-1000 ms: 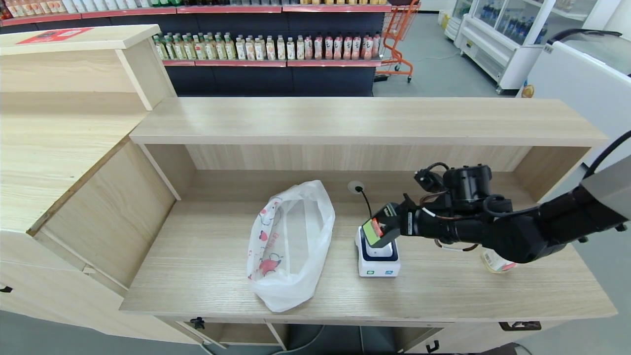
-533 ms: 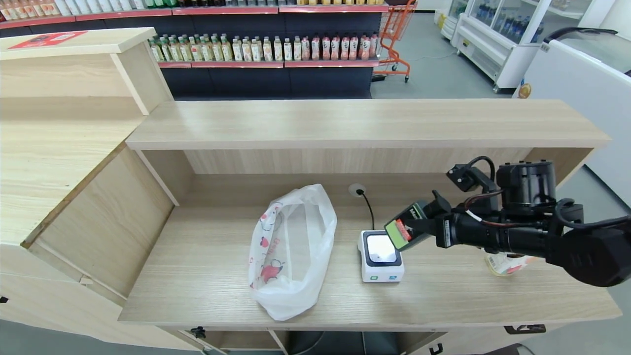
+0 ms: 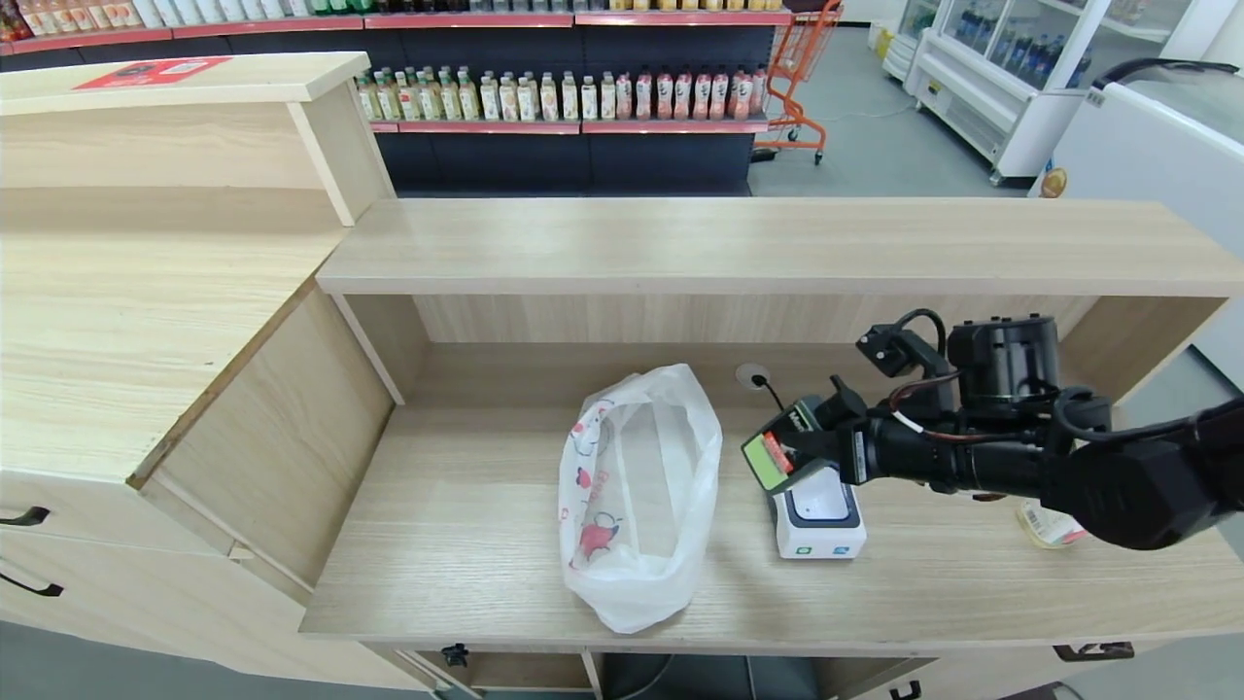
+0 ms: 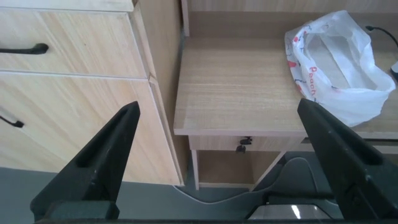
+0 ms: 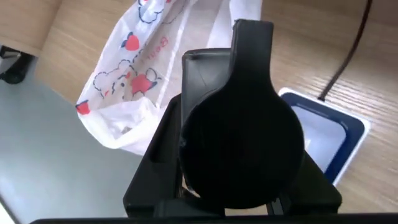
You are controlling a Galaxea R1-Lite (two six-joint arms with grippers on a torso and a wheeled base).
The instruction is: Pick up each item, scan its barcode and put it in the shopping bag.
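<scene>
"Two grippers, so what did each have?"

"The right gripper was clamped on a small box, its green face tilted up and away from the wrist. The left gripper had nothing in it. Its fingers were spread wide, and it hung off the counter's front edge, with drawers off to one side."

"Where was the scanner from the right gripper?"

"Just below it. The box sat over the scanner's edge on the bag side. I couldn't tell whether the two touched. A cable ran from behind the scanner to a hole in the counter, on the far side of the fingertips."

"And the bag?"

"The bag lay on the counter beyond the fingertips, to the robot's left of the box, near it but apart. Its mouth was open and facing up. From the left gripper it was ahead and off to the side, well apart."

"Anything else on the counter?"

"One bottle, back along the right arm behind the wrist. The forearm hid most of it, so I couldn't say how it lay."
</scene>
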